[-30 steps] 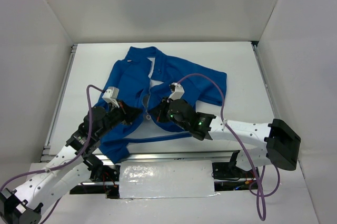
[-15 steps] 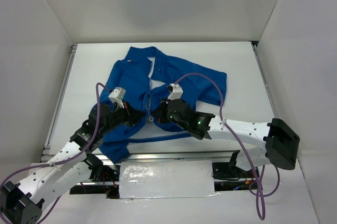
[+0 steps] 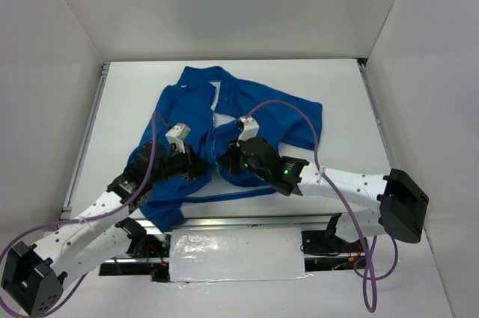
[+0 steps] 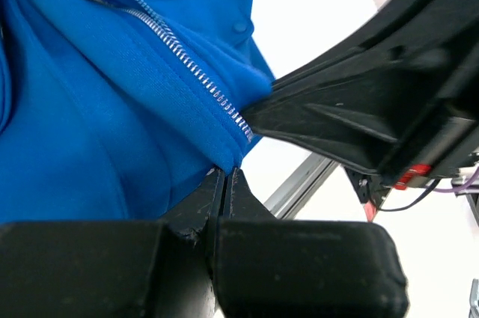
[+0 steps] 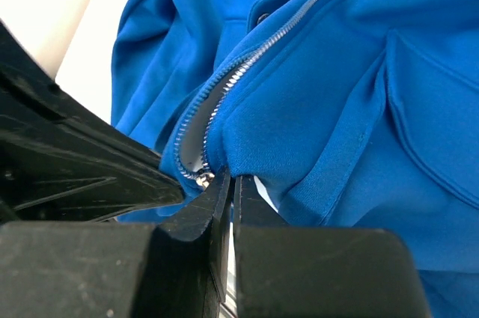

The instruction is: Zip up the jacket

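Observation:
The royal-blue jacket (image 3: pixel 247 112) lies spread on the white table, collar at the far side, front partly open with pale lining showing. Its light zipper (image 4: pixel 191 71) runs down the middle. My left gripper (image 3: pixel 203 166) is shut on the jacket's lower front edge (image 4: pixel 224 155) at the zipper's bottom end. My right gripper (image 3: pixel 224 159) is shut on the other front edge (image 5: pixel 247 159), right beside the metal zipper slider (image 5: pixel 200 178). The two grippers almost touch each other at the hem.
A metal rail (image 3: pixel 247 221) runs along the table's near edge, just below the jacket's hem. White walls enclose the table on three sides. Purple cables loop over both arms.
My left gripper has moved right along the hem towards the right gripper, pulling the fabric with it. The right gripper has barely moved and the two have closed up.

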Tool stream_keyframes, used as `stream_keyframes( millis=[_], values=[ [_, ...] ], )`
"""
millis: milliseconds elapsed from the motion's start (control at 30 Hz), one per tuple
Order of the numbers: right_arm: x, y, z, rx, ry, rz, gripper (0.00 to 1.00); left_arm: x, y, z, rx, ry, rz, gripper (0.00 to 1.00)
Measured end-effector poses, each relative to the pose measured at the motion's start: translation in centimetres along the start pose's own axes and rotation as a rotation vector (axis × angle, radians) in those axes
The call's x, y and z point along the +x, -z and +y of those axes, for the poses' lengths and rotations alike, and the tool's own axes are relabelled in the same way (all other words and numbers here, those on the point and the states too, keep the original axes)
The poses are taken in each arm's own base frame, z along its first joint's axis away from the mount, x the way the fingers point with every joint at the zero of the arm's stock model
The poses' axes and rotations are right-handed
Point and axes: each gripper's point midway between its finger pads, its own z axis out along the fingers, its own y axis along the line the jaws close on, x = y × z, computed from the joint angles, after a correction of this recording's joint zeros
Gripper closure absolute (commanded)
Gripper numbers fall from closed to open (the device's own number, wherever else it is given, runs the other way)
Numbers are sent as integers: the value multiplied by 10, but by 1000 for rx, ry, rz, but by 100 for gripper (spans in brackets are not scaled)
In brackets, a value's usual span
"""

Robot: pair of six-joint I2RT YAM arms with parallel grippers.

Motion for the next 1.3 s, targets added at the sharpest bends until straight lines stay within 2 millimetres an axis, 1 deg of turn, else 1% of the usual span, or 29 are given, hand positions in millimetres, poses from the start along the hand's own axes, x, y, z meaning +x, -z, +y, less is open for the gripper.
stream_keyframes(
  millis=[133, 367, 633, 700, 800, 900, 933, 1000, 1033, 1100, 1133, 1233, 1300],
  values=[
    [3, 1, -3, 3, 2, 11, 100, 8, -5, 8, -28, 15, 39, 100],
    [8, 3, 1, -24, -9, 32, 100, 11, -4, 15, -66, 22, 46, 100],
    [13, 4, 6, -54, -27, 54, 90, 14, -4, 21, -95, 28, 55, 100],
    [13, 4, 7, -59, -31, 56, 81, 15, -3, 21, -97, 29, 56, 100],
    [11, 4, 10, -70, -36, 51, 78, 15, -3, 21, -96, 30, 60, 100],
    [8, 3, 11, -77, -43, 43, 69, 16, -3, 20, -92, 30, 62, 100],
    [8, 3, 11, -77, -44, 42, 64, 16, -3, 20, -89, 30, 63, 100],
    [6, 3, 10, -79, -48, 41, 60, 16, -3, 19, -84, 31, 66, 100],
    [5, 3, 8, -79, -49, 40, 52, 17, -3, 18, -81, 31, 68, 100],
    [1, 1, 4, -72, -57, 33, 41, 17, -4, 18, -77, 31, 71, 100],
    [-2, 1, 1, -66, -60, 28, 34, 18, -4, 18, -76, 32, 73, 100],
    [-8, 1, -2, -61, -61, 16, 28, 17, -4, 17, -71, 31, 73, 100],
    [-13, 5, -1, -69, -61, 3, 23, 18, -4, 16, -68, 31, 75, 100]
  ],
)
